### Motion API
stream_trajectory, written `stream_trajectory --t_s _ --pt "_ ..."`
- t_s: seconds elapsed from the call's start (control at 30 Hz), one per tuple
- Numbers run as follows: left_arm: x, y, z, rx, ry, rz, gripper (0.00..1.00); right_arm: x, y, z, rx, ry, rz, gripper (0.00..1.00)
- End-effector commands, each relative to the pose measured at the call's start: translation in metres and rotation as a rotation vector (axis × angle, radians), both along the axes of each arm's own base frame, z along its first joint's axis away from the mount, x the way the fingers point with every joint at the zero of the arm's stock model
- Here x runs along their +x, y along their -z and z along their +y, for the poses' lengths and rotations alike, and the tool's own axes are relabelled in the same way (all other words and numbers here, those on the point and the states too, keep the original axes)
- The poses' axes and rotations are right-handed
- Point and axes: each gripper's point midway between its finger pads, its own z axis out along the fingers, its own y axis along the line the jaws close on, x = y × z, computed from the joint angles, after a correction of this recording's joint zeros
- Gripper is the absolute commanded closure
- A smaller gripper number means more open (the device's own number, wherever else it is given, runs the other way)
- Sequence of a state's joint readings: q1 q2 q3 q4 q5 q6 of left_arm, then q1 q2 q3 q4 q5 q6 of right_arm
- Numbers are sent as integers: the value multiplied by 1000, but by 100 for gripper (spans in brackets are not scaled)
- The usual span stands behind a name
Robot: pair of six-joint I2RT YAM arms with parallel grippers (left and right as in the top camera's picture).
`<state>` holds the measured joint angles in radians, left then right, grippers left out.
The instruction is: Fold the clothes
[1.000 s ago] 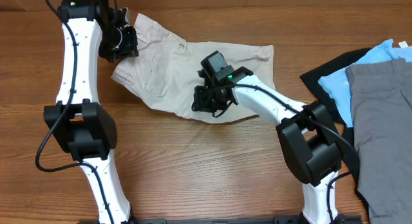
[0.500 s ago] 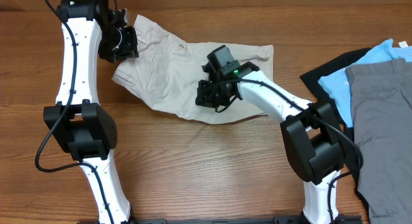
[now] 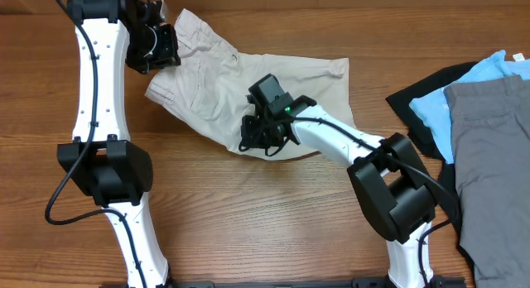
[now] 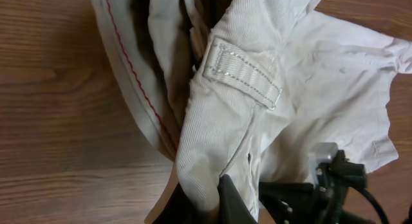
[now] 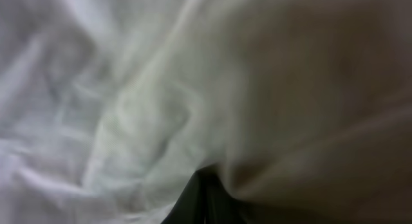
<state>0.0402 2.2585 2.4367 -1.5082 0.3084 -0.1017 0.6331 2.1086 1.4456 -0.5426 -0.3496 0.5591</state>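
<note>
The pale beige shorts (image 3: 215, 81) lie crumpled across the upper middle of the table. My left gripper (image 3: 160, 50) is at their upper-left corner, shut on the waistband. In the left wrist view a fold of the shorts (image 4: 270, 134) under a belt loop (image 4: 243, 71) is pinched in my left gripper (image 4: 215, 197). My right gripper (image 3: 260, 137) is shut on the shorts' lower edge near the front. In the blurred right wrist view the shorts (image 5: 129, 89) fill the frame and wrap around my right gripper (image 5: 205, 199).
A pile of other clothes lies at the right edge: a grey garment (image 3: 489, 156) on top, a light blue one (image 3: 443, 106) beneath it, and a black one (image 3: 412, 102) underneath. Bare wooden table (image 3: 248, 222) runs along the front between the arm bases.
My right gripper has barely moved and stays shut on the shorts' lower edge. My left gripper has moved slightly away from the front with the waistband.
</note>
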Motion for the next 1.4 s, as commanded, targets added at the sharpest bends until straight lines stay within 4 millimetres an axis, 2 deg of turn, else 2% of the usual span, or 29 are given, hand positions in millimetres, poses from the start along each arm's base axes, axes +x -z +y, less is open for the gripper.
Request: stream_trajectory --t_s 0.0,0.17,0.27,0.33,0.4,0.57,0.63,0.7,0.77,0.9,1.2,1.3,1.37 --pt "0 -13 -13 -34 14 -21 96 -3 7 -5 -21 23 -23 96" --pt "-3 -11 -22 -14 34 -13 96 -12 17 0 -11 27 -19 96" --pt "-5 -10 -29 -8 43 -8 96 -14 13 2 2 14 -15 96" --pt "-6 -10 -33 -3 53 -3 96 -14 -8 5 49 -2 7 96" --pt "-8 -9 -35 10 59 1 96 -4 -38 -1 59 -15 -41 96" --pt "-8 -8 -36 22 62 1 96 36 -120 -35 84 87 -203 96" --pt "-8 -8 -36 21 57 2 96 48 -137 -44 112 117 -250 96" --pt "-8 -8 -36 18 48 6 96 58 -141 -51 123 147 -265 96" --pt "-8 -9 -37 9 42 8 96 65 -135 -56 125 177 -255 96" --pt "-8 -9 -37 6 29 12 96 72 -113 -49 118 170 -241 96" --pt "-9 -19 -41 -16 28 0 96 60 -18 -19 48 115 -114 96" --pt "-8 -30 -47 -57 20 -20 96 54 1 -5 46 85 -104 96" --pt "-7 -37 -52 -86 21 -36 96 51 7 4 50 68 -110 96"
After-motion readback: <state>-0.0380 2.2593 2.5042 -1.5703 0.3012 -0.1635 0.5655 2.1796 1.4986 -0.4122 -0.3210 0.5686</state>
